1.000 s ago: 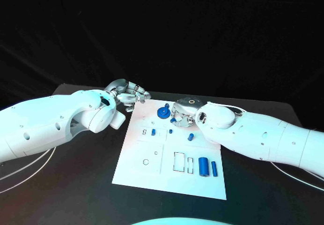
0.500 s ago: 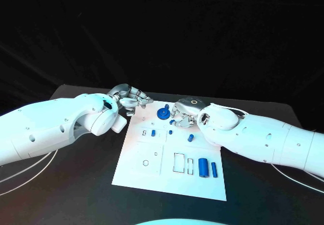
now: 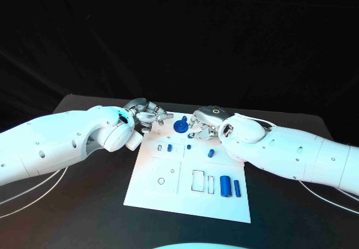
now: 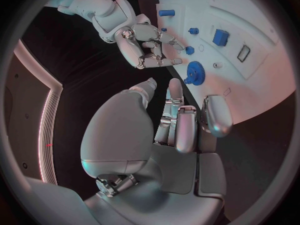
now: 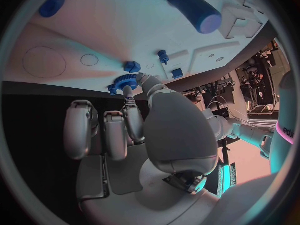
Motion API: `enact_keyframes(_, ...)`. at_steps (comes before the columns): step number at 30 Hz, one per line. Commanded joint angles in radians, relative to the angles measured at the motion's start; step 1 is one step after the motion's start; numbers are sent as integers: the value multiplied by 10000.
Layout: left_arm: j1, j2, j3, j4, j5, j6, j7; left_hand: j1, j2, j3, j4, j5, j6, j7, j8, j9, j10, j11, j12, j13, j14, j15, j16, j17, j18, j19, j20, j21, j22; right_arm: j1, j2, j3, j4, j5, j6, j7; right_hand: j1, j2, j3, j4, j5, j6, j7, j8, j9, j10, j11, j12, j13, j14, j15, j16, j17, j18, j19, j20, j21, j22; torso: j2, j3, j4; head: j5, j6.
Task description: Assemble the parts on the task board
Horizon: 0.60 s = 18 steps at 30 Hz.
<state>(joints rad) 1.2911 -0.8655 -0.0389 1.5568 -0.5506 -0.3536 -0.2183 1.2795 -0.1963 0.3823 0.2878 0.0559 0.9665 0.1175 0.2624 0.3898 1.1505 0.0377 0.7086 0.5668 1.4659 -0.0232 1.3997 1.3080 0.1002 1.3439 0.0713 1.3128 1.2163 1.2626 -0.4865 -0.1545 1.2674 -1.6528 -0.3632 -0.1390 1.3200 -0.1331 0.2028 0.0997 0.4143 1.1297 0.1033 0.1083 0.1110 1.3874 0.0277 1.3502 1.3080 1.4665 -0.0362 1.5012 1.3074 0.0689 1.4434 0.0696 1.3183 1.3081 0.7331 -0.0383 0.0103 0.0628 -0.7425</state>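
The white task board lies in the middle of the table. A blue gear stands at its far end, also seen as the gear and the gear. My left hand hovers at the board's far left corner with its fingers apart, pointing at the gear and holding nothing. My right hand sits just right of the gear, loosely bent. One fingertip reaches the gear's rim and nothing is gripped. A large blue cylinder and a thin one lie near the board's front.
Small blue parts stand mid-board: a block, a peg and a short piece. Empty outlined slots lie left of the cylinders. Both forearms flank the board's far half. Cables trail over the black table on both sides.
My left hand has moved right along the board's far edge, closer to the gear. The right hand and the gear have stayed where they were.
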Motion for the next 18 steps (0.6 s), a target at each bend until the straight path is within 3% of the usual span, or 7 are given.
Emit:
enact_keyframes(1,-1,27,6,-4,-60,182,-213,-93,8,-51,6,-20,47,3,-58,-9,77,-11,45,-16,428,-54,45,751,-155,47,-7,43,8,19,-5,5,-1,98,351,-104,-132,-57,-21,51,-141,-64,60,-10,-26,62,5,-2,78,803,-33,38,1619,-139,74,4,-6,1464,-1,4,7,-7,-5)
enact_keyframes(5,-2,25,6,-2,-61,144,-212,-90,18,-67,2,-20,52,2,-65,-24,79,-13,51,-18,431,-55,53,759,-157,52,-8,48,15,32,20,5,-22,28,932,-192,-200,-294,-205,37,-742,-466,198,-234,-120,-93,124,-152,-73,774,54,-26,1532,-101,-38,59,-237,1381,1,-12,8,-7,4)
enact_keyframes(8,-2,27,7,0,-62,121,-194,-90,18,-67,2,-20,52,2,-65,-24,79,-13,51,-18,431,-55,53,759,-157,52,-8,48,15,38,61,4,-77,-13,1203,-200,-143,-398,-339,-22,-981,-871,305,-426,-207,-213,220,-248,-171,784,135,4,1580,-85,-86,117,-339,1350,2,-4,9,-7,-10)
enact_keyframes(18,-2,6,8,25,-62,78,-135,-49,31,-121,-21,-19,55,2,-97,-82,71,-15,62,-26,434,-58,63,766,-158,58,-11,55,25,47,331,-1,-438,-53,1713,-93,89,-387,-667,-91,-1015,-1515,510,-458,-334,-398,408,-347,-278,785,300,16,1601,-70,-124,269,-439,1343,9,-1,23,-21,-19)
